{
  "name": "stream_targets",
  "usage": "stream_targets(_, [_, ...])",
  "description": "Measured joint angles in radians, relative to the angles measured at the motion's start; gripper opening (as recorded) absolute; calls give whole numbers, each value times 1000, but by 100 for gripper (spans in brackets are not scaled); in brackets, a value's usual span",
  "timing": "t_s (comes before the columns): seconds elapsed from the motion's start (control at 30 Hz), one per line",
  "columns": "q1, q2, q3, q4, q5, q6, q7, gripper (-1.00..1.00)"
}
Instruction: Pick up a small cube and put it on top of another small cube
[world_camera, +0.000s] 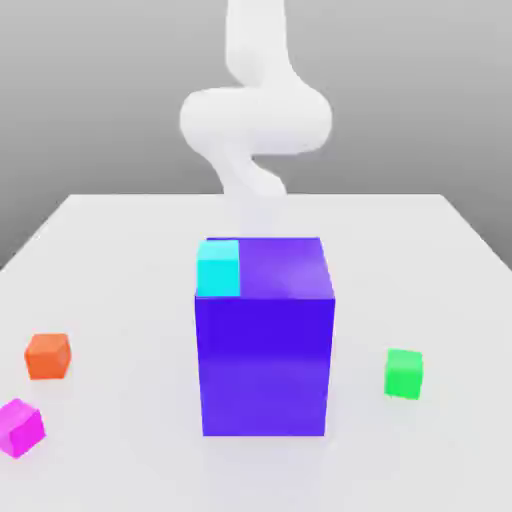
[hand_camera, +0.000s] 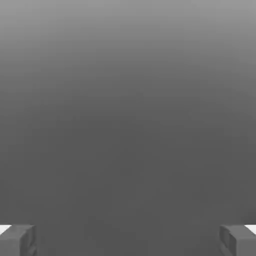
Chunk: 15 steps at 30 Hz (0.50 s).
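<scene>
Exterior view, item list. Table (world_camera: 120, 240): pale, flat, bearing all items below. Big blue-purple block (world_camera: 264, 350): stands near the middle of the table, upright, by far the largest item. Small cyan cube (world_camera: 218, 268): appears at the block's top corner toward the exterior view's left, whether resting on the block or standing behind it cannot be told. Small orange cube (world_camera: 47, 356): on the table, well to the exterior view's left of the block. Small magenta-pink cube (world_camera: 20, 428): on the table, near the orange cube and closer to the camera, apart from it, close to the picture's edge. Small green cube (world_camera: 403, 373): on the table on the block's other side, toward the exterior view's right, well apart from the magenta-pink cube with the block between them. Robot arm (world_camera: 255, 115): white, rising behind the block, over the far part of the table.

Task status, judged: nothing done. The magenta-pink cube lies untouched on the table, the green cube carries nothing. Reach, grasp, lift, carry across and placing all remain.

Hand view, item list. Gripper (hand_camera: 128, 240): two grey fingertips (hand_camera: 17, 240) at opposite edges of the picture, jaws spread wide. Nothing lies between them, nothing is held or touched. Plain grey background beyond.
</scene>
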Motion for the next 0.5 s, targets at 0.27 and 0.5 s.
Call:
stream_targets(0.27, [-7,293,-158,-23,78,96,-99,0])
stream_targets(0.5, [-35,548,-277,-42,172,177,-203,0])
